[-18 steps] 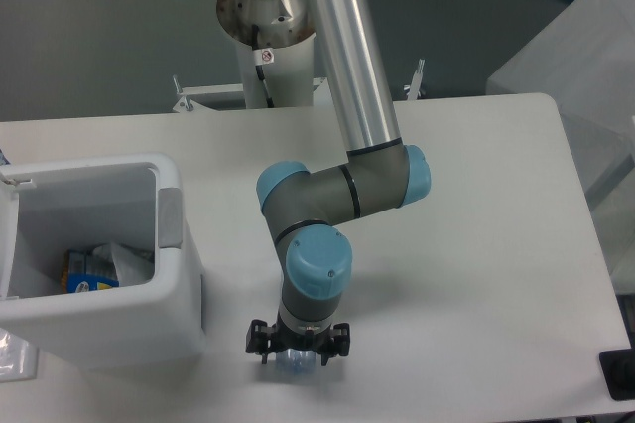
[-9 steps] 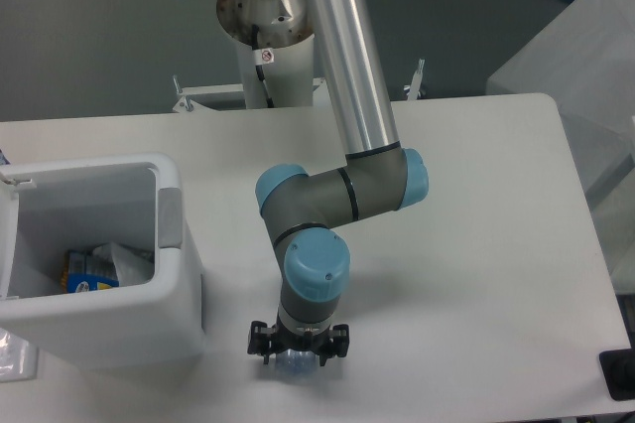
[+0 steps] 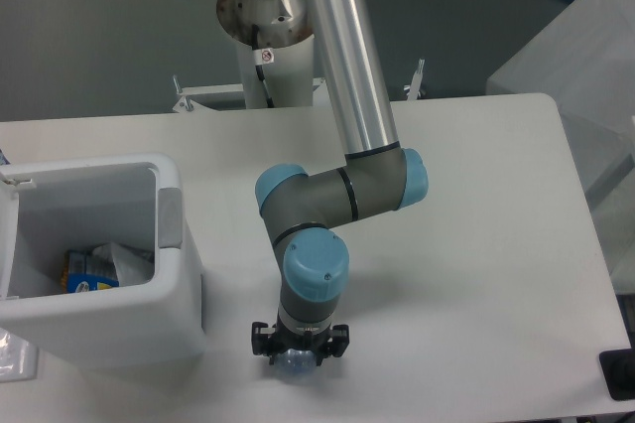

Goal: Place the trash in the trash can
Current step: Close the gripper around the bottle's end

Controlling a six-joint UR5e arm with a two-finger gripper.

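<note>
**Arm bent low over the bottle**

Near the table's (image 3: 476, 244) front edge, the arm (image 3: 342, 85) slants down from its base, folds at the elbow and points its wrist straight down. The gripper (image 3: 298, 352) sits at a clear, bluish bottle (image 3: 296, 367) end; whether its jaws are clamped, I cannot tell. At left stands the bin (image 3: 179, 274), with a wrapper (image 3: 127, 262) and a blue-yellow packet (image 3: 87, 272) inside.

White trash can (image 3: 184, 274), grey side panel; grey-and-blue arm (image 3: 337, 195).
</note>
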